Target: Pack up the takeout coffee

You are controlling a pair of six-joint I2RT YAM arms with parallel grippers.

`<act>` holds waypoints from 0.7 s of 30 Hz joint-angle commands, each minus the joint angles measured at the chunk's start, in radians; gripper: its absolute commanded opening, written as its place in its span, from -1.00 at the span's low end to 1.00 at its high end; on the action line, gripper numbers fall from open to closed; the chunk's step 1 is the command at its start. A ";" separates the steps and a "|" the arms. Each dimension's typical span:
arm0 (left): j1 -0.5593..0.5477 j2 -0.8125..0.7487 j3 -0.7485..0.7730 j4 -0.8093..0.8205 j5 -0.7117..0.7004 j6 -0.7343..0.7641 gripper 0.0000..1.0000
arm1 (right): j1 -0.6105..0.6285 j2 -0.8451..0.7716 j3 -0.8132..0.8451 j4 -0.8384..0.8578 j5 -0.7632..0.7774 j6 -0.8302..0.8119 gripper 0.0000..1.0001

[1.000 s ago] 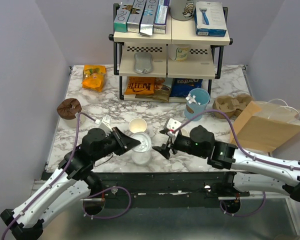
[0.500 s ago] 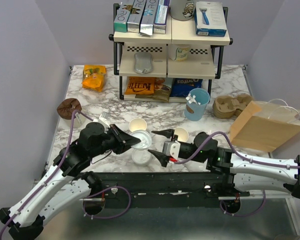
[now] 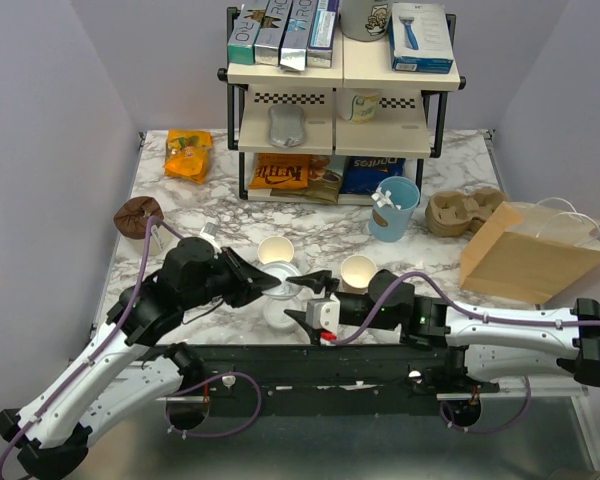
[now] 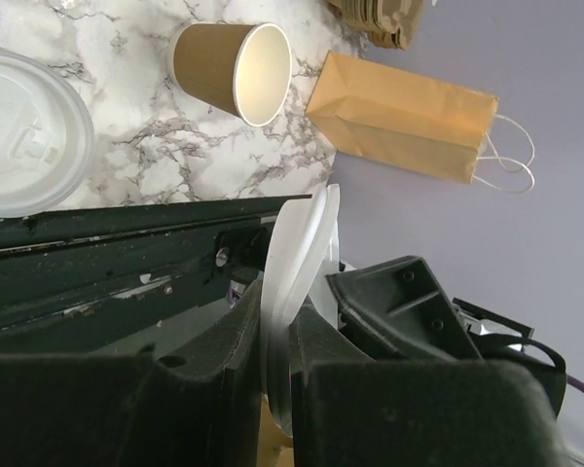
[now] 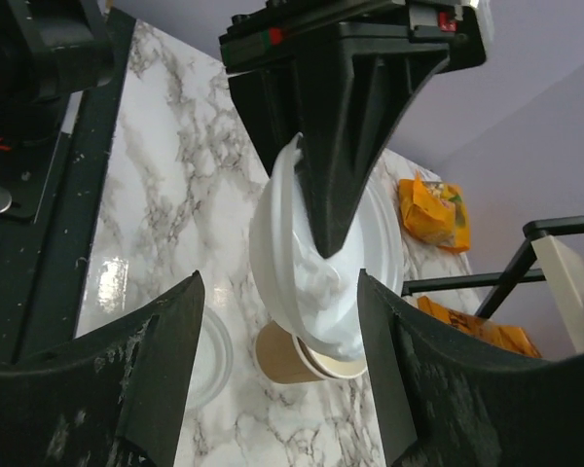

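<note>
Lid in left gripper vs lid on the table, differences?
The held lid is pinched in the left gripper, raised off the table; the loose lid lies flat on it, untouched. The held lid looks opaque white; the loose lid looks more see-through. Both are round plastic lids.

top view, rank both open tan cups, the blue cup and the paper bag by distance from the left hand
1. nearer tan cup, just behind the left hand
2. other tan cup, to its right
3. blue cup, back right
4. paper bag, far right
</note>
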 commanded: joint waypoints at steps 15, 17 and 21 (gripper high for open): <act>0.003 0.040 0.079 -0.023 0.015 0.046 -0.39 | 0.045 0.042 0.065 0.031 0.184 0.032 -0.40; 0.003 0.034 0.088 0.006 0.015 0.077 0.21 | 0.045 0.035 0.060 0.029 0.194 0.059 -0.42; 0.003 0.003 0.064 0.128 0.003 0.106 0.98 | 0.045 0.003 0.039 0.015 0.235 0.199 -0.45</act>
